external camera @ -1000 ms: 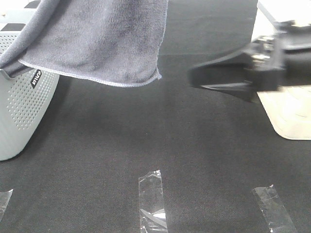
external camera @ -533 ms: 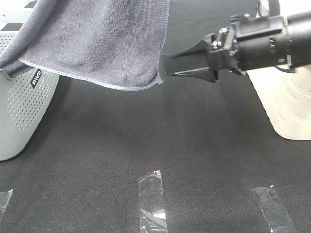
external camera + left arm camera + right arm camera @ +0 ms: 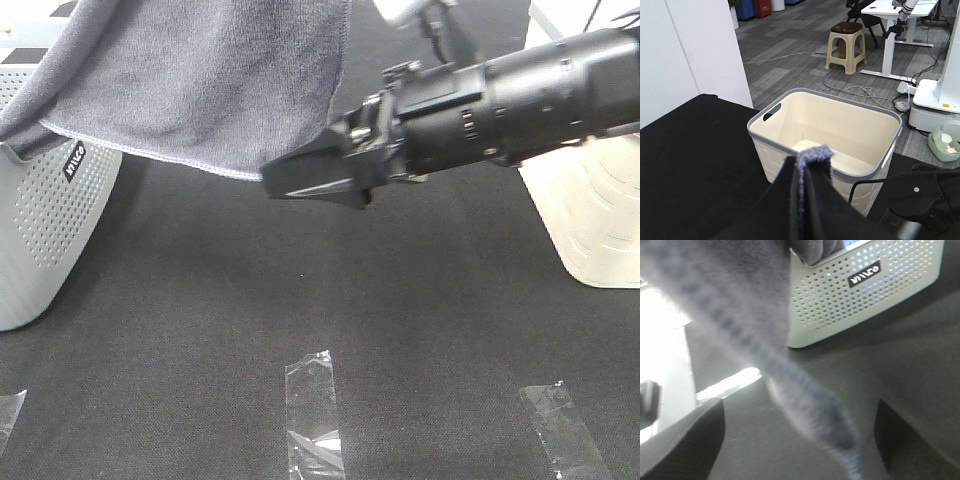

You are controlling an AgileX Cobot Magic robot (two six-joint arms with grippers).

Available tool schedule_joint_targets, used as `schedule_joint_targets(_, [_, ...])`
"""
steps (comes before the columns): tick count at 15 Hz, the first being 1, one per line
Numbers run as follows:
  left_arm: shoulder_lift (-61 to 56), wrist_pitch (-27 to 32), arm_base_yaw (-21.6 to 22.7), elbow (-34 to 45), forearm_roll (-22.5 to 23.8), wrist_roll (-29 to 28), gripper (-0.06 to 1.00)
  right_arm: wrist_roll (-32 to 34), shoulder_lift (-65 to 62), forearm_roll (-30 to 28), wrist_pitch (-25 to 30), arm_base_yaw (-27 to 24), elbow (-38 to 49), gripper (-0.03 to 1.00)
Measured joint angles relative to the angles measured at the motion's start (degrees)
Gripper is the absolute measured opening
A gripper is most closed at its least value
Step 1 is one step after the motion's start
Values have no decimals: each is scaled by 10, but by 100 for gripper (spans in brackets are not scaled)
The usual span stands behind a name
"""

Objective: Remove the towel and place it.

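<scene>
The grey-lavender towel hangs from above the exterior high view, one end still lying over the rim of the perforated grey basket. My left gripper is shut on a bunched fold of the towel; it is out of the exterior view. My right gripper reaches across from the right, level with the towel's lower right corner. In the right wrist view its jaws stand wide open around the blurred hanging corner of the towel, with the perforated basket behind.
A cream basket with a grey rim stands at the table's right side. Strips of clear tape lie on the black table near its front edge. A stool stands on the floor beyond.
My right arm has swung left across the table, from beside the cream basket to the towel's lower right corner. The towel and the left gripper have hardly moved.
</scene>
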Motion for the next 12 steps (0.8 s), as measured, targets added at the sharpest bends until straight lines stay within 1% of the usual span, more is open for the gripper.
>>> schedule_joint_targets(2, [0,0,0,0,0,0,0,0,0,17,-36,5,0,77])
schedule_joint_targets(3, [0,0,0,0,0,0,0,0,0,25,-39,5,0,76])
schedule_joint_targets(6, [0,0,0,0,0,0,0,0,3,26,-7,5,0,72])
schedule_joint_targets(8, [0,-1,0,0,15,0,0,0,3,25,-6,5,0,61])
schedule_joint_targets(12, [0,-2,0,0,22,0,0,0,4,23,-5,5,0,35])
